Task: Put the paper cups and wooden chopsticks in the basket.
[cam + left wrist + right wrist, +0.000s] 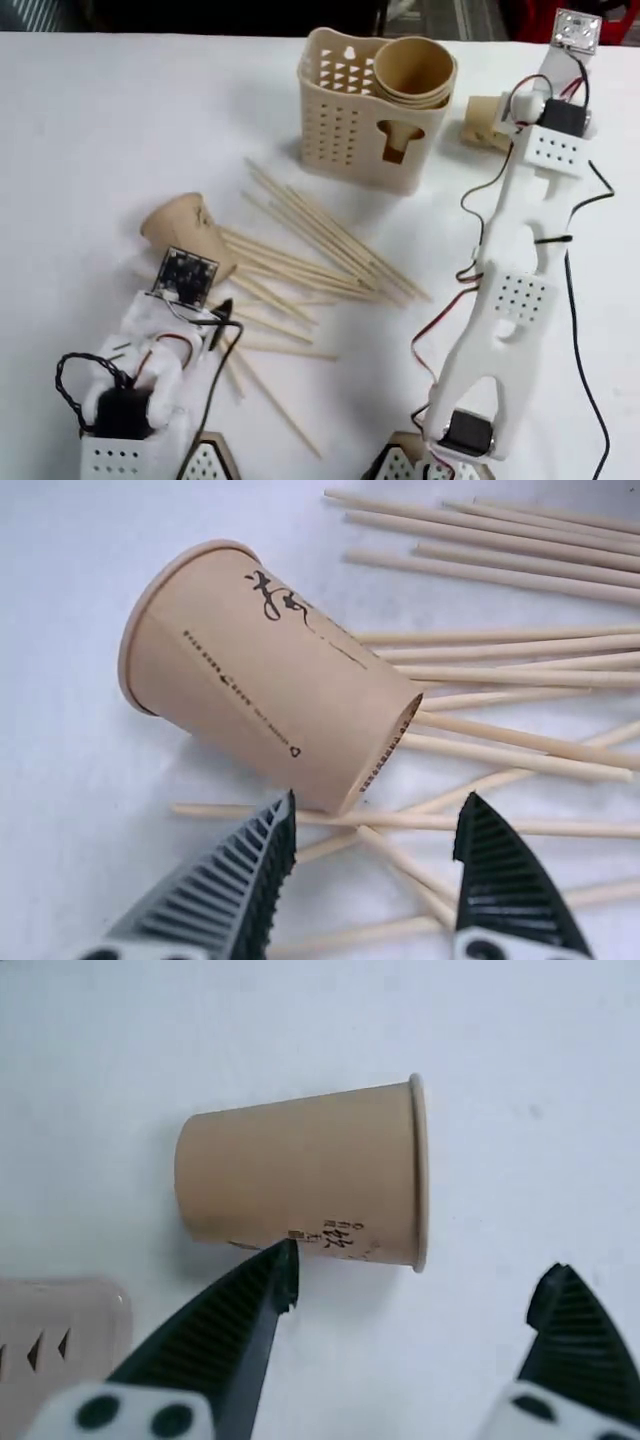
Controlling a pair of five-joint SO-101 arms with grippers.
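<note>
**Left claw (380,800) and right claw (422,1260) wide open, empty**

Left hangs by a tan paper cup (270,670) tipped among pale wooden chopsticks (500,565); right over another tipped cup (300,1175) beside the cream perforated basket (345,130). Both cups bear dark print.

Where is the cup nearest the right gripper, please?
In the high view, the cup lies sideways right of the basket, at the open right gripper.
</note>
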